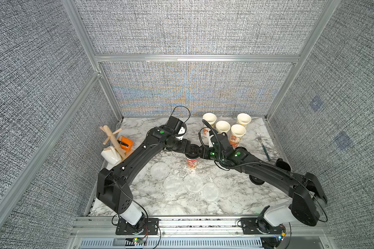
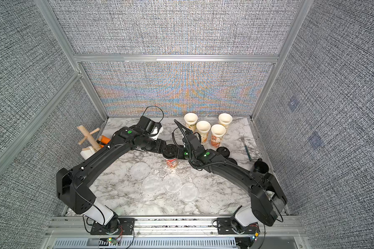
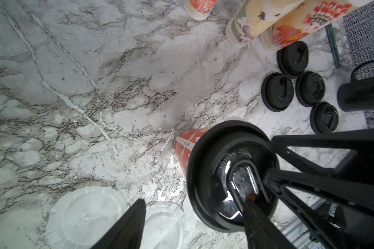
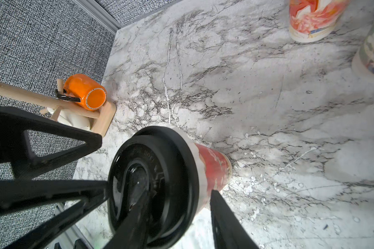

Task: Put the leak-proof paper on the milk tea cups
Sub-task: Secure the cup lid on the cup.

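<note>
A red-printed milk tea cup (image 1: 192,163) stands mid-table with a black lid (image 3: 231,172) on it. A white frill of leak-proof paper (image 4: 197,160) shows under the lid rim. Both grippers meet over this lid. My left gripper (image 3: 194,204) is open, one fingertip (image 3: 251,197) resting in the lid's recess and the other off to the side above the table. My right gripper (image 4: 177,198) is partly closed, one finger (image 4: 138,207) lying across the lid top and the other beside the cup wall. Several loose paper discs (image 1: 192,182) lie in front. Several open cups (image 1: 222,127) stand at the back right.
Several spare black lids (image 3: 277,91) and a black mug (image 3: 358,94) lie to the right of the cup. A fork (image 1: 262,146) rests near the right wall. At the left a wooden mug tree (image 1: 115,140) carries an orange mug (image 4: 84,91) and a white mug (image 1: 110,156).
</note>
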Robot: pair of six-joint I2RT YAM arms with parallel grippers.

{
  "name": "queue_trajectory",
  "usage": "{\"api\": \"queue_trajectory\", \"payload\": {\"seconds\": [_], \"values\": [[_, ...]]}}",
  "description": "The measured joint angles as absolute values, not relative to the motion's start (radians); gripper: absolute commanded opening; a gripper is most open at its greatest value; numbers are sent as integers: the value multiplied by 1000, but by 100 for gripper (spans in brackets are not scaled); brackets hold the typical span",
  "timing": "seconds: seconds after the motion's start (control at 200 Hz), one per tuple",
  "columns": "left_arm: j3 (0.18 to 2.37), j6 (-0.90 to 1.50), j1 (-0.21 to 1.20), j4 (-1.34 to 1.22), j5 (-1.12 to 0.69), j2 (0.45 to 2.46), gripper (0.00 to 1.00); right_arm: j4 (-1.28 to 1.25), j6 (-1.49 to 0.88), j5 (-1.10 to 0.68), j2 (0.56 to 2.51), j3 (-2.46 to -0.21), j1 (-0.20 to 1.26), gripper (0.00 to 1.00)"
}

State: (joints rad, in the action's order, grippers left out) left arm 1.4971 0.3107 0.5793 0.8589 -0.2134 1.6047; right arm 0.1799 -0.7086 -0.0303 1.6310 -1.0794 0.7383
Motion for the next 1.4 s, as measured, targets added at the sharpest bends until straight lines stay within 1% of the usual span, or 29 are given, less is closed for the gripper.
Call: {"api": "queue_trajectory", "payload": {"seconds": [0.39,0.525,0.711,0.901,1.011,1.136,1.281,1.396], "values": [[1457,340,580,782,-274,1664,73,151,-737,-15,1623,-1059,738,46],[1452,337,580,773,-273,1666,72,178,-730,-15,1617,-1069,738,50],[1433,325,580,742,-257,1663,72,270,-665,-40,1605,-1116,707,55],[1404,314,580,720,-244,1654,71,349,-530,-128,1597,-1204,618,55],[1401,307,580,715,-246,1660,71,372,-410,-217,1650,-1300,561,56],[1399,302,580,711,-248,1662,71,430,-264,-328,1768,-1434,516,55],[1399,295,580,709,-256,1665,71,498,-128,-428,1921,-1566,498,55],[1400,292,579,709,-258,1665,71,541,-57,-487,2000,-1627,497,54]]}}
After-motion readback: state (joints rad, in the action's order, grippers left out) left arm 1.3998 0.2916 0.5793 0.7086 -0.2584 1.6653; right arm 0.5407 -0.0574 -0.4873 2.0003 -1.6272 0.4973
